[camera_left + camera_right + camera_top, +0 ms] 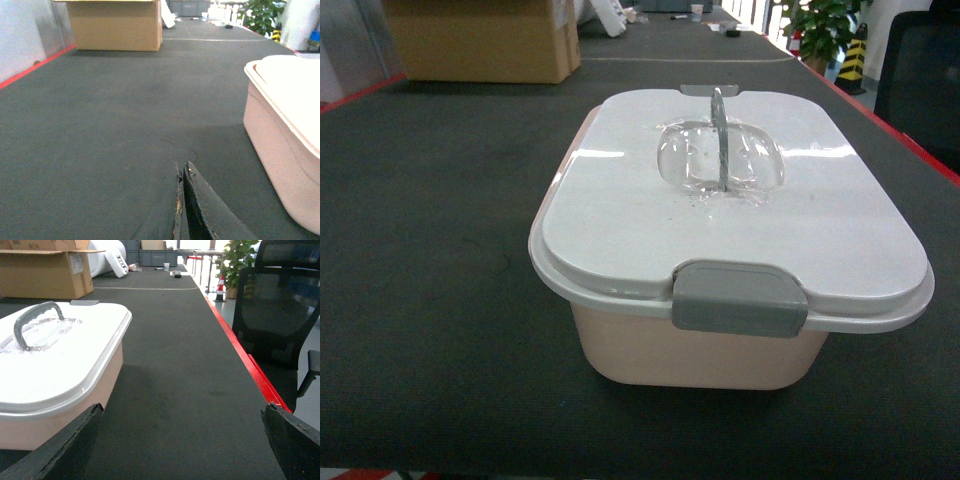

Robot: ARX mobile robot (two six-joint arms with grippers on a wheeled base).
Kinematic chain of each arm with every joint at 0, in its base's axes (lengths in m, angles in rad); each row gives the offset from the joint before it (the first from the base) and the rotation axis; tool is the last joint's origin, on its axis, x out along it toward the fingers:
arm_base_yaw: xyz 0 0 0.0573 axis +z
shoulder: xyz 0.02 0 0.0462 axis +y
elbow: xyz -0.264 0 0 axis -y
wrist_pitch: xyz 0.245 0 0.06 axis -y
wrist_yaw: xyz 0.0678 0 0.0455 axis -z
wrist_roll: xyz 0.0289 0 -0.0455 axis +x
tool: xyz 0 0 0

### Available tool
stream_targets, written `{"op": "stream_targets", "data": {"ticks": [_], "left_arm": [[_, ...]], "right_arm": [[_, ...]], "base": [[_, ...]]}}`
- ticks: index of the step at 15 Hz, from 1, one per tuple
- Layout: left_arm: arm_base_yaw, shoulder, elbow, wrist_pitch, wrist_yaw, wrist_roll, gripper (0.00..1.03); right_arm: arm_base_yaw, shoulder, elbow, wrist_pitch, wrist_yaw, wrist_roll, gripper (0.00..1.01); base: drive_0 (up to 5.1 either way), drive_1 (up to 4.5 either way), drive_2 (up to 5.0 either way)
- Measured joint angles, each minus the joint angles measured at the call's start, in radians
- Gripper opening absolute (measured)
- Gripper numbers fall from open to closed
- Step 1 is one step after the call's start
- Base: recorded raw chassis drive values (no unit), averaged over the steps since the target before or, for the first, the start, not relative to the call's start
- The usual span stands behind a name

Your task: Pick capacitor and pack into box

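Observation:
The box [700, 355], a pale pink tub under a white lid [620, 215] with a grey latch [740, 298] and clear handle recess, stands closed in the middle of the dark mat. No arm shows in the head view. My left gripper [182, 170] is shut with nothing between its fingers, low over the mat to the left of the box [280, 150]. My right gripper [182, 412] is open and empty, low over the mat to the right of the box [55, 375]. The capacitor is out of view.
A brown cardboard carton [480, 40] stands at the far left of the table. The table's red edge [245, 360] runs along the right, with a black mesh chair [280, 315] just beyond it. A potted plant [820, 25] and small items sit far back.

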Motion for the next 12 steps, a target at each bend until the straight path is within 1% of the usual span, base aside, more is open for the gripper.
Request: {"op": "stream_targets", "data": {"ticks": [1,2,3,4,5,7,12], "left_arm": [[0.017,-0.063,-0.003,-0.042,0.013,-0.003,0.02],[0.032,-0.119,-0.008,-0.091,0.028,-0.003,0.02],[0.067,-0.169,-0.012,-0.148,0.089,-0.003,0.02],[0.13,-0.222,-0.013,-0.188,0.126,-0.003,0.02],[0.139,-0.273,-0.013,-0.234,0.122,-0.005,0.02],[0.133,-0.359,-0.013,-0.314,0.135,-0.005,0.02],[0.133,-0.521,-0.013,-0.469,0.135,-0.005,0.02]], "right_arm": [[0.0,0.0,0.0,0.0,0.0,0.0,0.98],[0.0,0.0,0.0,0.0,0.0,0.0,0.98],[0.0,0.0,0.0,0.0,0.0,0.0,0.98],[0.0,0.0,0.0,0.001,0.0,0.0,0.98],[0.0,0.0,0.0,0.0,0.0,0.0,0.98],[0.0,0.0,0.0,0.0,0.0,0.0,0.98],[0.0,0.0,0.0,0.0,0.0,0.0,0.98]], "base": [[0.0,0.0,0.0],[0.0,0.0,0.0],[0.0,0.0,0.0],[0.0,0.0,0.0],[0.0,0.0,0.0],[0.0,0.0,0.0],[0.0,0.0,0.0]]}}
